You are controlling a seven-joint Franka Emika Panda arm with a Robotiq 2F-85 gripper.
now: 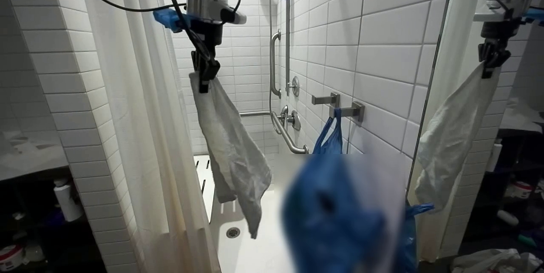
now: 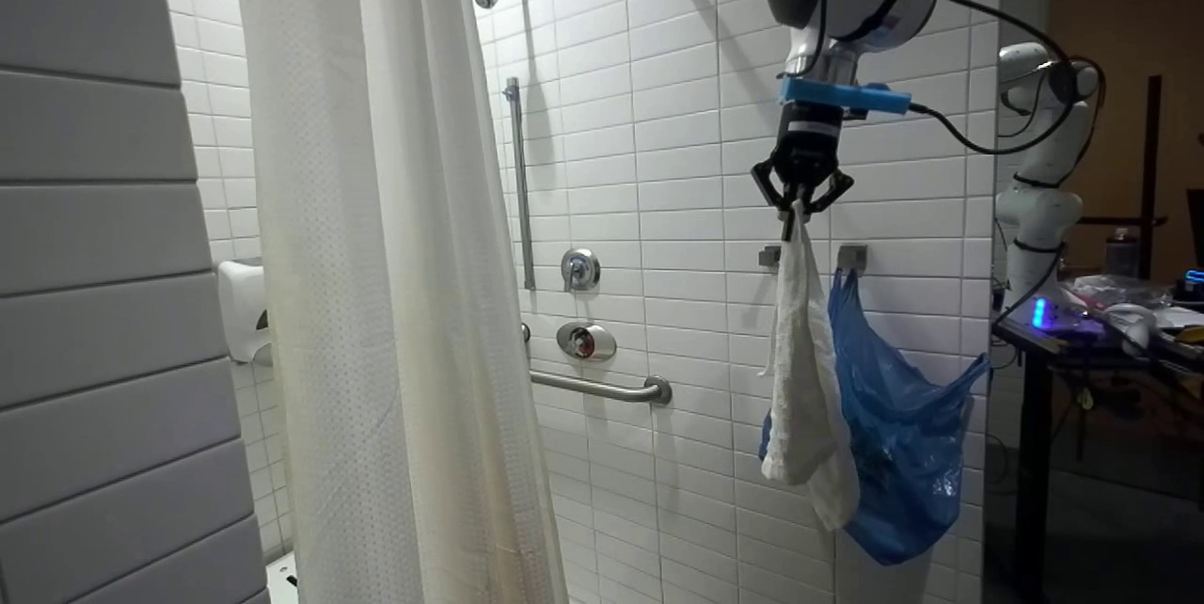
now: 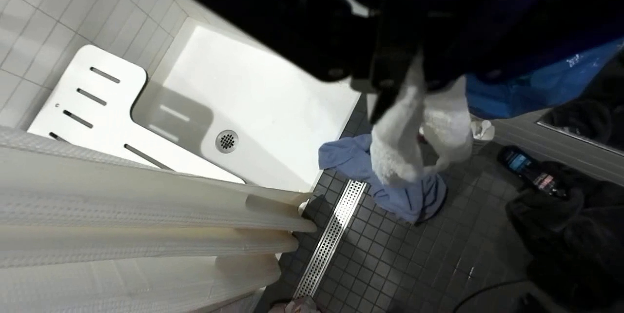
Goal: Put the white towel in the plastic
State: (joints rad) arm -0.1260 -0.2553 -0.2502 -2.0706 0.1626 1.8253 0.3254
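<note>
My gripper (image 1: 204, 86) is shut on the top end of the white towel (image 1: 229, 145), which hangs long and loose beneath it. The plastic, a wrinkled blue bag (image 2: 898, 453), hangs by a handle from a wall hook, with its far corner stretched up toward the wall's edge. In an exterior view the towel (image 2: 800, 397) dangles below my gripper (image 2: 795, 209), overlapping the bag's near side. Much of the bag (image 1: 329, 213) is blurred in an exterior view. The wrist view has the towel (image 3: 397, 152) under the dark fingers, and the bag (image 3: 536, 84) beyond them at right.
A shower curtain (image 1: 144, 115) hangs at one side. Metal hooks (image 1: 325, 99) and a grab bar (image 1: 293, 143) jut from the tiled wall, and a mirror (image 1: 446, 94) reflects the arm. A slotted white seat (image 3: 97, 108) and a blue cloth (image 3: 404, 201) lie below.
</note>
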